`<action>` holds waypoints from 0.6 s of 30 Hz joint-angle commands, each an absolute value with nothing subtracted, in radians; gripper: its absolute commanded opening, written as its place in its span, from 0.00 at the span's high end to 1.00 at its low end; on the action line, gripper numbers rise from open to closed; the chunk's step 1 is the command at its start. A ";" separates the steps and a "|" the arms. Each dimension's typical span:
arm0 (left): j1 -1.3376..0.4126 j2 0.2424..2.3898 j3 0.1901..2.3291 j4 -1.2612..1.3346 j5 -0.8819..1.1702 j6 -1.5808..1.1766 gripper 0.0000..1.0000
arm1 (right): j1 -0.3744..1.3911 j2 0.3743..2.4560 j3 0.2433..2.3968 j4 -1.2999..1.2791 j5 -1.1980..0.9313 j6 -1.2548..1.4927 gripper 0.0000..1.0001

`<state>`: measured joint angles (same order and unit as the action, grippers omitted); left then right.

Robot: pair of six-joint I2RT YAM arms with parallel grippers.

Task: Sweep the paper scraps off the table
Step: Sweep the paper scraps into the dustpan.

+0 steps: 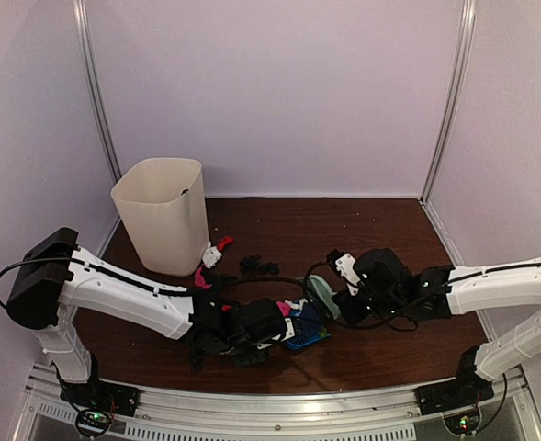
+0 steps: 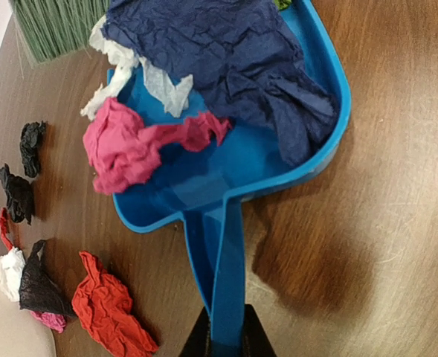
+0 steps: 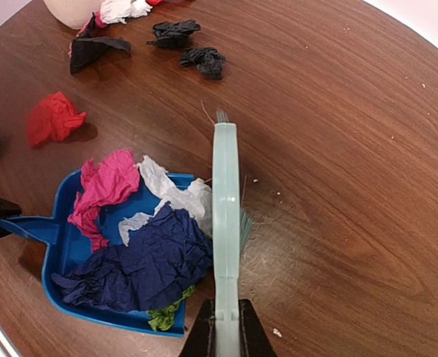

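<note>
Pinching the dustpan handle, left gripper faces right gripper, clamped on the brush. Scraps ahead (feather-light, crumpled) want sweeping, not gripping.

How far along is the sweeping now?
Partly done. A dark blue scrap, pink scrap, white scrap and green scrap lie in the dustpan. The left gripper is shut on its handle; the right gripper holds the brush at the pan's mouth. A red scrap and black scraps lie loose on the table.
</note>
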<state>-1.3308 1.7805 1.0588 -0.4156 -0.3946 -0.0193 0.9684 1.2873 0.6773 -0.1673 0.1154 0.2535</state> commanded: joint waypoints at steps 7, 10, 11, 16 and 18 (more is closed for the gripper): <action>-1.336 1.787 1.069 -0.400 -0.406 -0.010 1.00 | 1.040 1.235 0.709 -0.282 0.184 0.365 1.00; -1.336 1.782 1.068 -0.399 -0.409 -0.011 1.00 | 1.038 1.184 0.701 -0.251 0.276 0.374 1.00; -1.336 1.780 1.067 -0.400 -0.411 -0.011 1.00 | 1.036 1.168 0.696 -0.236 0.306 0.376 1.00; -1.336 1.767 1.052 -0.395 -0.411 -0.025 1.00 | 1.003 1.112 0.661 -0.150 0.399 0.348 1.00; -1.336 1.766 1.048 -0.394 -0.410 -0.029 1.00 | 0.982 1.109 0.655 -0.114 0.402 0.332 1.00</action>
<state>-1.3319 1.7805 1.0584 -0.4149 -0.4053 -0.0170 1.0149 1.1282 0.6800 -0.2008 0.3054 0.3462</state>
